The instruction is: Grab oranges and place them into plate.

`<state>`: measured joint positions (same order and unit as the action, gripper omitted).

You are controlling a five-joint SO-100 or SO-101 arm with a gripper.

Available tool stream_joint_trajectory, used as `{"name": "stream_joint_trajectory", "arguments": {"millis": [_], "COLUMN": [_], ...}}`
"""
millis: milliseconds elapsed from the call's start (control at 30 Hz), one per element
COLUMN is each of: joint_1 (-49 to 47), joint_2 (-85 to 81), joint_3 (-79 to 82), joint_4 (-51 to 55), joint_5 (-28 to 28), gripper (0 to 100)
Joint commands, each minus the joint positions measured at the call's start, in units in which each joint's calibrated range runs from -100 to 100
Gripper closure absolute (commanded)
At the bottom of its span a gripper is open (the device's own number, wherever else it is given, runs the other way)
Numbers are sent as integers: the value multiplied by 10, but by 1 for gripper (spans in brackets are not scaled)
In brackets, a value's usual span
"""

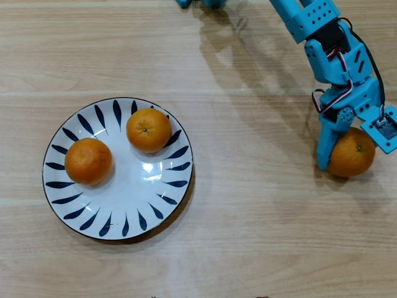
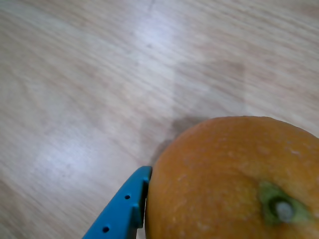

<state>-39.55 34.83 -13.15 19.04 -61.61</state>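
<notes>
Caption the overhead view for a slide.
Two oranges sit on the plate while the blue gripper straddles the third orange.

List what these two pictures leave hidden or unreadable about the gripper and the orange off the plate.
- Second finger of the gripper: in the overhead view the arm's own body covers it; in the wrist view it lies outside the frame.
- Whether the third orange is actually clamped: only one finger shows touching it.
- The orange's lower and right parts: cut off by the wrist view's edges.
- The plate: absent from the wrist view.
</notes>
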Motion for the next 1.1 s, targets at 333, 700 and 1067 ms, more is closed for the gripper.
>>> {"name": "stream_joint_trajectory", "arguments": {"millis": [333,700,1067], "joint_1": [17,145,358], "joint_2": [-27,-274,-401], "joint_3": [-14,7,42], "joint_4": [-5,247,275], "joint_5": [3,101,185], "gripper": [73,73,74]}}
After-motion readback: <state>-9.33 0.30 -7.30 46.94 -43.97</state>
